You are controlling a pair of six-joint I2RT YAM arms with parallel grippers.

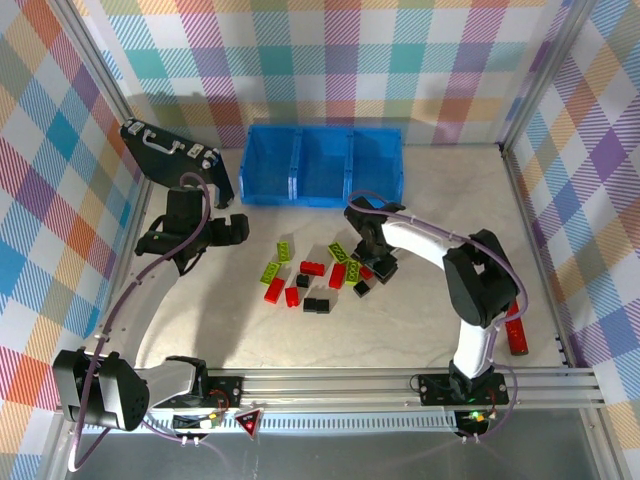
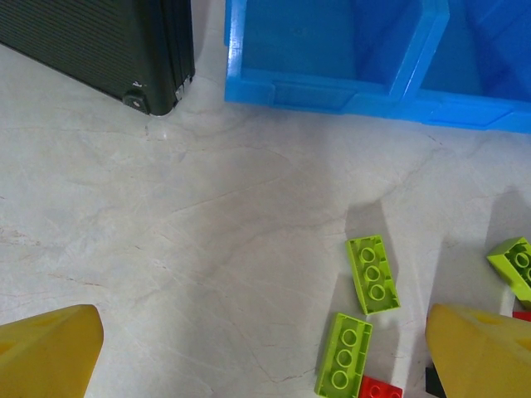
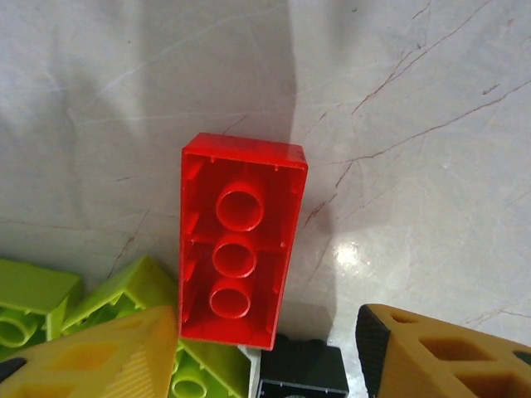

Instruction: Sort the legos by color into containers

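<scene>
The legos point(image 1: 312, 268), red, lime green and black, lie scattered on the table in front of the blue containers point(image 1: 320, 165). My right gripper point(image 1: 378, 268) is down among them. In the right wrist view its jaws point(image 3: 267, 348) stand part-way open; an upturned red lego point(image 3: 241, 240) has its near end between them against the left finger point(image 3: 99, 356), with a black lego point(image 3: 303, 373) and green legos point(image 3: 124, 290) beside it. A small gap shows at the right finger point(image 3: 440, 356). My left gripper point(image 1: 232, 230) hovers wide open point(image 2: 265, 369) over bare table, two green legos point(image 2: 372, 274) near its right finger point(image 2: 481, 352).
A black briefcase point(image 1: 175, 150) leans at the back left, its corner point(image 2: 108, 50) close to the bin's left compartment point(image 2: 332, 50). A long red glittery tube point(image 1: 515, 330) lies at the right by the frame rail. Plaid walls close in three sides.
</scene>
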